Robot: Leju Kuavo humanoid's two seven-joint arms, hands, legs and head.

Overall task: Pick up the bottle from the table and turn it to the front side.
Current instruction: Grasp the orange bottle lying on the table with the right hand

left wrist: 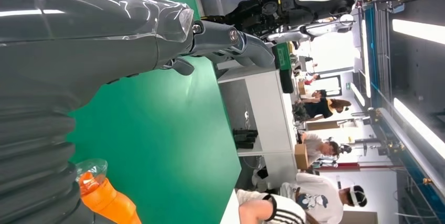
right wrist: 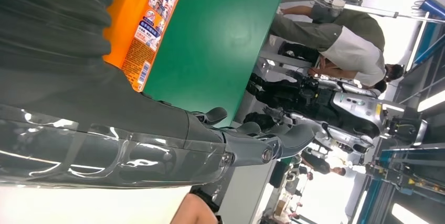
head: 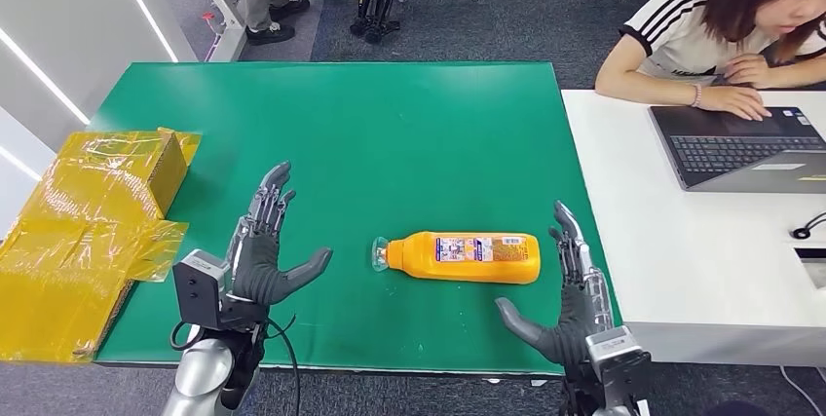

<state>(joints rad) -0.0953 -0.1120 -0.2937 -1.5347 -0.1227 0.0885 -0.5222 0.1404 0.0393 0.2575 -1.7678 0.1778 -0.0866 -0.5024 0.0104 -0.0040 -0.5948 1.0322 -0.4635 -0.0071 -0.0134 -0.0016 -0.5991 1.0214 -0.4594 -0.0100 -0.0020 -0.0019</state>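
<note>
My left hand (head: 261, 258) and right hand (head: 573, 291) both hover over the green table (head: 390, 133) with fingers spread and nothing in them, palms turned inward toward each other — a stance that, I judge, readies me to close in on the orange bottle (head: 466, 257) from its two ends. The bottle lies on its side between my hands, clear cap toward my left hand and flat base toward my right, touching neither. It is smooth, glossy plastic with rounded shoulders and a printed label facing up — slick, I expect, and likely to roll.
</note>
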